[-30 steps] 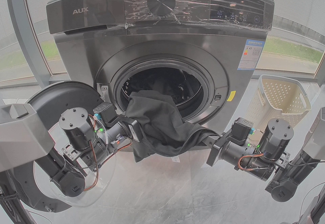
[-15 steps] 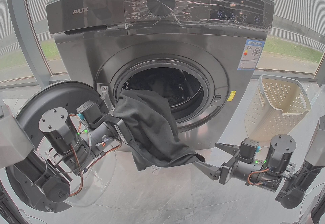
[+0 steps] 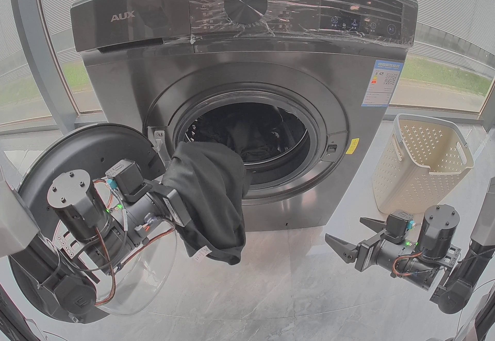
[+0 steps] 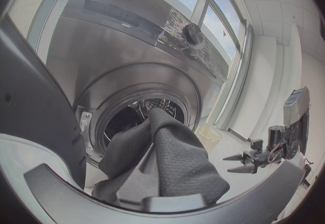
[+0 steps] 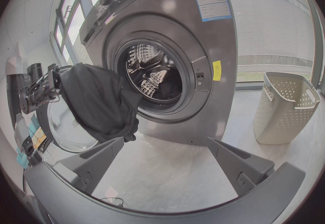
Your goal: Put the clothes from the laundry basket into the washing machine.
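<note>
While the left tool pinches the black garment at eight o'clock of the washing machine, seemingly to draw it out, the right tool hangs spread, empty, at four o'clock

The left arm and right arm are black. Each has a round-capped cylindrical motor housing studded with small screws, looping orange-brown cables, green indicator lights and a boxy wrist camera with a teal plug. Pale grey angular shells cover the upper links. The right gripper has dark grey wedge-shaped fingers, with a screw near each base.
</note>
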